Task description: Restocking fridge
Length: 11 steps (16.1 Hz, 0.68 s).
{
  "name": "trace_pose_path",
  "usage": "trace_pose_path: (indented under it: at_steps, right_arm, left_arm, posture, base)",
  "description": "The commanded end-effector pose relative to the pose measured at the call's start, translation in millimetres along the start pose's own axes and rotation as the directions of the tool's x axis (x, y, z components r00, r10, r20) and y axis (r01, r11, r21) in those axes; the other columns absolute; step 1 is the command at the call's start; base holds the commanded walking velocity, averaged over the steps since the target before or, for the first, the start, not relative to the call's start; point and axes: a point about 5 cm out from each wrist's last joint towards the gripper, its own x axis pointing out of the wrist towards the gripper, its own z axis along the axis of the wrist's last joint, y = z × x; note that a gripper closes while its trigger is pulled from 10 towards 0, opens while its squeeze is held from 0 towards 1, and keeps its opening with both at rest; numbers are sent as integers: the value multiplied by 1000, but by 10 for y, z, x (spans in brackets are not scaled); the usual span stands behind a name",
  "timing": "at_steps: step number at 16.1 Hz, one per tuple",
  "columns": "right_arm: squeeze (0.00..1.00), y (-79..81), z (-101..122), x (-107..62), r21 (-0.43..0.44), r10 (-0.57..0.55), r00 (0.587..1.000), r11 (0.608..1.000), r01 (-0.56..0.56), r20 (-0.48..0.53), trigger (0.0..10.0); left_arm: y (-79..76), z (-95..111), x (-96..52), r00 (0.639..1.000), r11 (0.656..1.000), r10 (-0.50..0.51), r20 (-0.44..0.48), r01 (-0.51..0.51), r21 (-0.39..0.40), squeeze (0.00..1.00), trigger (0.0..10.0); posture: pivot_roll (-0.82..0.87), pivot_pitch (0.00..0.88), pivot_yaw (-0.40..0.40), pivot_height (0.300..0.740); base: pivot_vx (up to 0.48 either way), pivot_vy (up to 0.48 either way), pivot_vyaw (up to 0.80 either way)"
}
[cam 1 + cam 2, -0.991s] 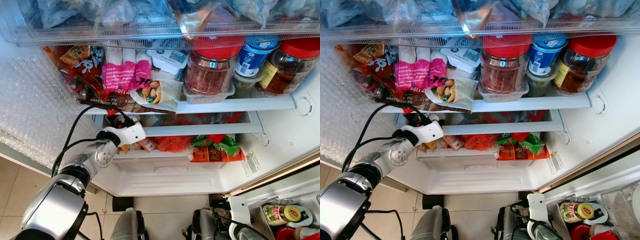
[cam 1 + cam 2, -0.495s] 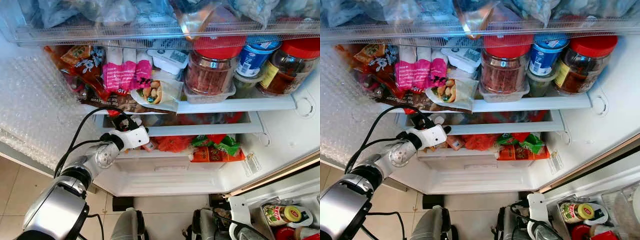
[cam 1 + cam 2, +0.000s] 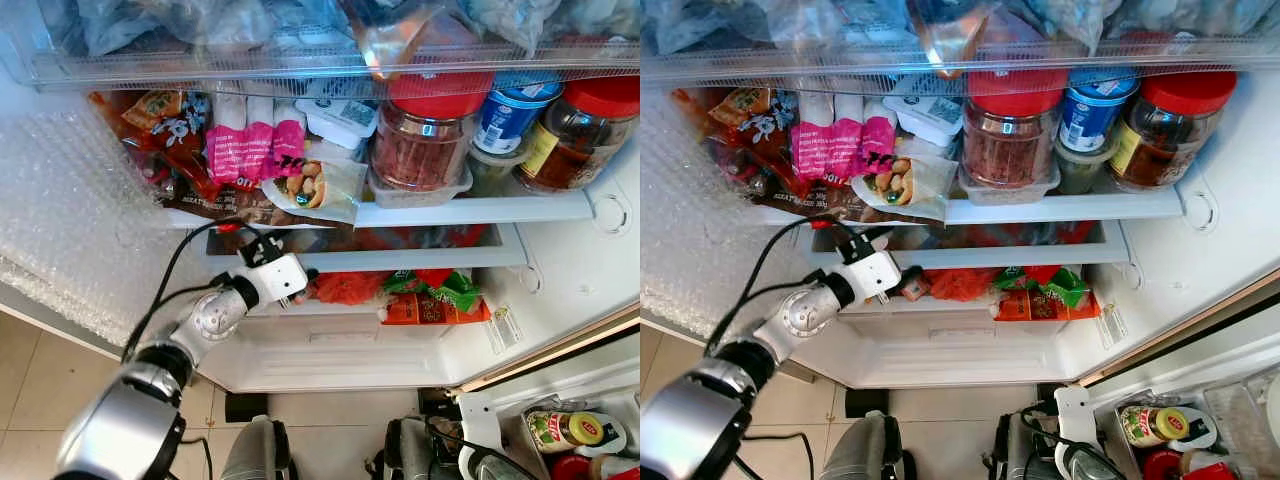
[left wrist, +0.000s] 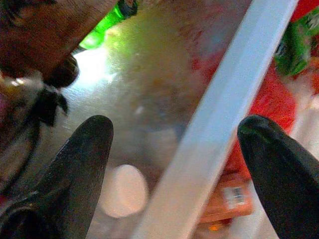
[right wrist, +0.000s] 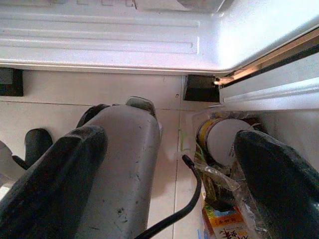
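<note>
At seven o'clock below the jars (image 3: pixel 421 135), the left claw (image 3: pixel 300 290) — fingers spread, empty — reaches into the fridge drawer (image 3: pixel 330 330) beside an orange packet (image 3: pixel 432 308).

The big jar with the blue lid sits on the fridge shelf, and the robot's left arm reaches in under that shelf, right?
Not quite: the big jar has a red lid, not blue, as the left eye view shows. It does sit on the fridge shelf, and the left gripper does reach in under that shelf.
</note>
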Motion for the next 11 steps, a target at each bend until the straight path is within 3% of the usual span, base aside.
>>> trace_pose_path:
  at_steps: [1, 4, 7, 11]
  right_arm:
    - [0, -77, -508, -128, -17, -32, 980, 999, 30, -198, 10000]
    - [0, -72, -504, -126, -20, -29, 980, 999, 25, -197, 10000]
    - [0, -76, -504, -127, -24, -28, 980, 999, 24, -197, 10000]
    - [0, -84, -514, -132, -24, -31, 979, 999, 27, -199, 10000]
  left_arm:
    - [-74, -38, -45, 1000, 998, -21, 1, 21, -67, 0, 10000]
    - [-211, -98, -90, 1000, 952, -6, -8, 3, -307, 0, 10000]
    - [-249, -153, -99, 999, 858, 19, -31, -32, -513, 0, 10000]
    - [-298, -176, -113, 999, 817, -1, -33, -18, -577, 0, 10000]
  posture:
    - [-38, 269, 24, 642]
    - [-35, 265, 25, 642]
    - [-34, 266, 22, 642]
    - [-41, 273, 21, 642]
  base:
    - [0, 0, 0]
    - [0, 0, 0]
    - [0, 0, 0]
    - [0, 0, 0]
